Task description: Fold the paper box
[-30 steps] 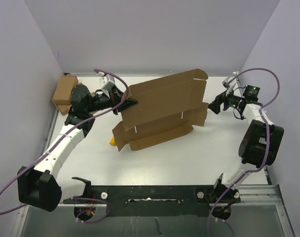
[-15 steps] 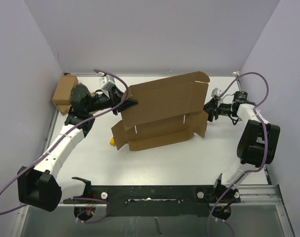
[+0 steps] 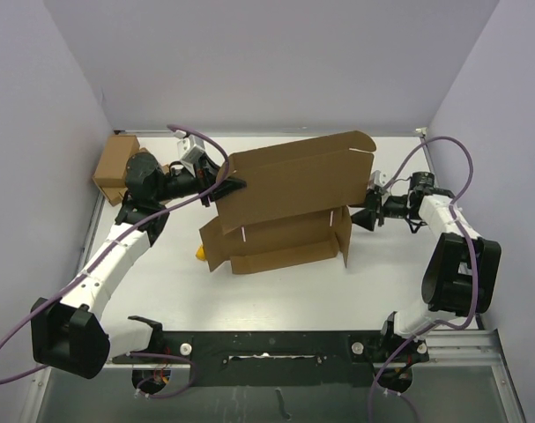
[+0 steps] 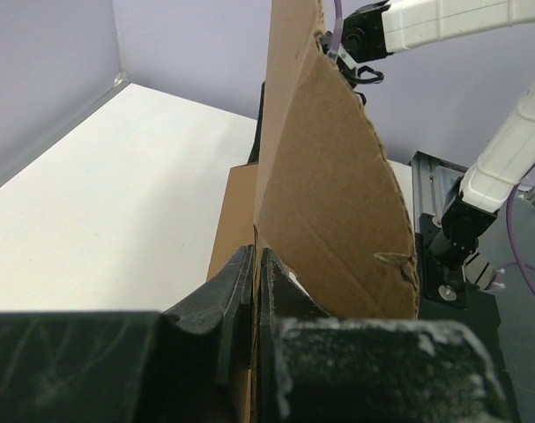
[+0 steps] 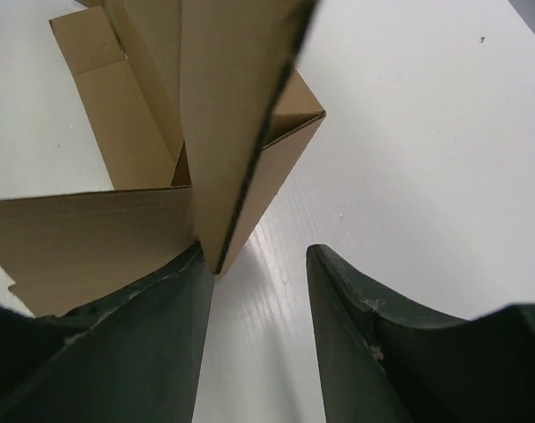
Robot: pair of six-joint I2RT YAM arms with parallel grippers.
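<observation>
Found in the middle of the white tabletop [image 3: 276,300]: the paper box [image 3: 285,198], a brown die-cut sheet only partly folded. Lying flat along its near side, with 2 short slits showing. Raised and tilted along its far side into 1 large panel, with a rounded flap at the far right corner. Standing upright at the right end: 1 small side flap.

Pinched on the left edge of the raised panel by the left claw [image 3: 230,184]. Seen from the left wrist as 2 dark fingers pressed together on the cardboard, with the panel rising straight up ahead.

Reached at the right end by the right claw [image 3: 366,214], fingers apart. Seen from the right wrist with a clear gap between the 2 fingers, an upright cardboard edge against the inner face of 1 and well short of the other. Nothing clamped there.

Peeking out at the sheet's near left corner: a small yellow thing [image 3: 199,255], too hidden to tell more. Tucked in the far left corner of the tabletop, apart from the sheet and just behind the left arm: a smaller brown cardboard box [image 3: 115,166].
</observation>
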